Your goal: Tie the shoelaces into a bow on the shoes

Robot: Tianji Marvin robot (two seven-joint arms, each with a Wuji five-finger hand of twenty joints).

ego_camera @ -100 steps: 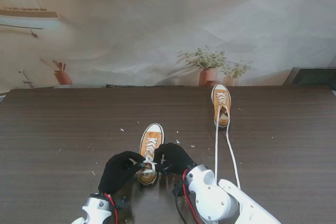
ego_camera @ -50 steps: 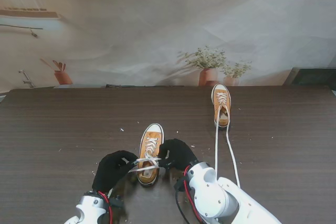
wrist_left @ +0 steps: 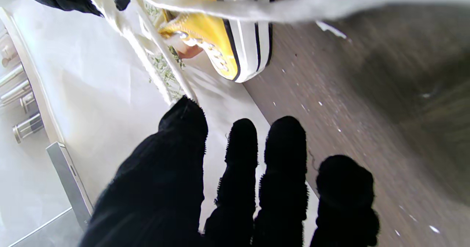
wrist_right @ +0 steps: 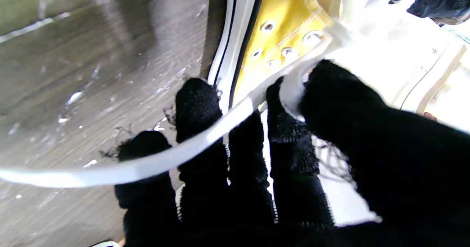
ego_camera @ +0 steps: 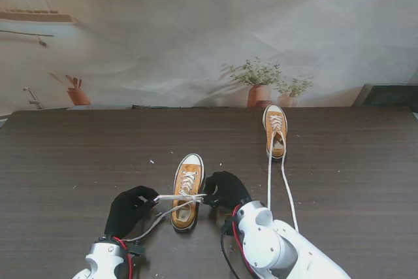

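Over the near shoe (ego_camera: 187,191), laces (ego_camera: 176,198) drawn taut.
Left hand (ego_camera: 128,210) and right hand (ego_camera: 225,190) each pinch a lace, apart (likely cinching the knot).

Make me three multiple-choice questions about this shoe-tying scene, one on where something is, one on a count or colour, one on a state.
1. Where is the far shoe relative to the near shoe?
A. Farther from me, to the right
B. Nearer to me, to the left
C. Stacked on it

2. How many shoes are on the table?
A. One
B. Two
C. Three

3. What state are the far shoe's laces in?
A. Tied in a bow
B. Removed
C. Untied, trailing toward me

Answers:
1 A: it sits by the table's far edge, right of the near shoe.
2 B: two yellow shoes show.
3 C: two loose strands run along the table.
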